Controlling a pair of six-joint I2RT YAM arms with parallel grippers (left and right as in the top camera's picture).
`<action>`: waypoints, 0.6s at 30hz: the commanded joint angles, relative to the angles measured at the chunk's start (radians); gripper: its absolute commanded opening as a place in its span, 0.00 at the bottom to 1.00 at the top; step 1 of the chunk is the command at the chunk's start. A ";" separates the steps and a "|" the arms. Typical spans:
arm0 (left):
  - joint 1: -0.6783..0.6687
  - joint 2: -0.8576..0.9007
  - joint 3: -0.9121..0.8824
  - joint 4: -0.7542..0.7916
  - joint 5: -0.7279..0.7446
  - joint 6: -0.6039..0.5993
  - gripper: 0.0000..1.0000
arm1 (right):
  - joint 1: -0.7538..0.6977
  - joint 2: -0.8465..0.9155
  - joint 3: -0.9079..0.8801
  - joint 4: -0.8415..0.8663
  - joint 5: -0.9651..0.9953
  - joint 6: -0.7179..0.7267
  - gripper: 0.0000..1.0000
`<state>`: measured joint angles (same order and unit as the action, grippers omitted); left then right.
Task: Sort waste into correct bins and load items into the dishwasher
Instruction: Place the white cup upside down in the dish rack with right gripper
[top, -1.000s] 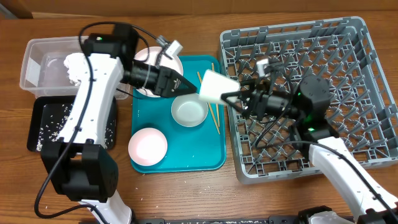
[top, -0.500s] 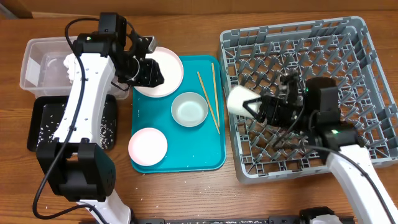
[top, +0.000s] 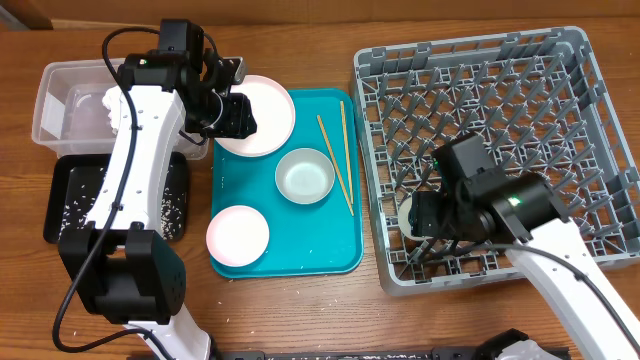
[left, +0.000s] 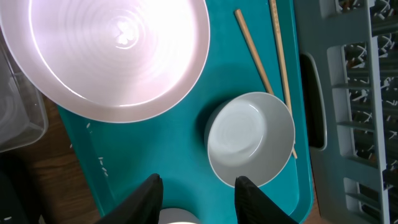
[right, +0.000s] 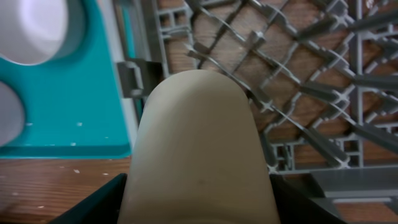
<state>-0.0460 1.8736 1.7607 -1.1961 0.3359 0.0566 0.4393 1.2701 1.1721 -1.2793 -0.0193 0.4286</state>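
Note:
My right gripper (right: 198, 182) is shut on the small white cup (right: 199, 130), which fills the right wrist view. From overhead the cup (top: 411, 214) sits low at the front-left corner of the grey dishwasher rack (top: 520, 100). My left gripper (left: 199, 188) stands open above the teal tray (left: 174, 155), with nothing between its fingers. Ahead of it lie a pale pink plate (left: 112, 50), a grey-white bowl (left: 250, 138) and two chopsticks (left: 264, 62). Overhead, the left gripper (top: 236, 116) hovers at the plate's (top: 268, 112) left edge.
A clear tub (top: 62, 100) holding a crumpled napkin (top: 118, 104) stands at the far left. A black tray (top: 75, 200) sprinkled with rice grains lies in front of it. A small pink dish (top: 238, 234) rests at the teal tray's (top: 335, 250) front left.
My right arm carried the cup from the tray's right edge down to the rack's front-left corner. My left arm pulled back left to the plate's edge, then stayed still.

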 joint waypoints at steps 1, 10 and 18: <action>-0.009 -0.017 0.014 -0.003 -0.006 -0.013 0.40 | 0.004 0.010 0.012 -0.050 0.045 0.034 0.64; -0.013 -0.017 0.014 -0.003 -0.007 -0.013 0.40 | 0.018 0.010 0.011 -0.100 -0.002 0.044 0.64; -0.014 -0.016 0.014 -0.006 -0.006 -0.013 0.41 | 0.061 0.028 -0.055 -0.069 -0.001 0.082 0.65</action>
<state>-0.0528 1.8736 1.7607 -1.1995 0.3355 0.0540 0.4934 1.2881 1.1492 -1.3586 -0.0204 0.4866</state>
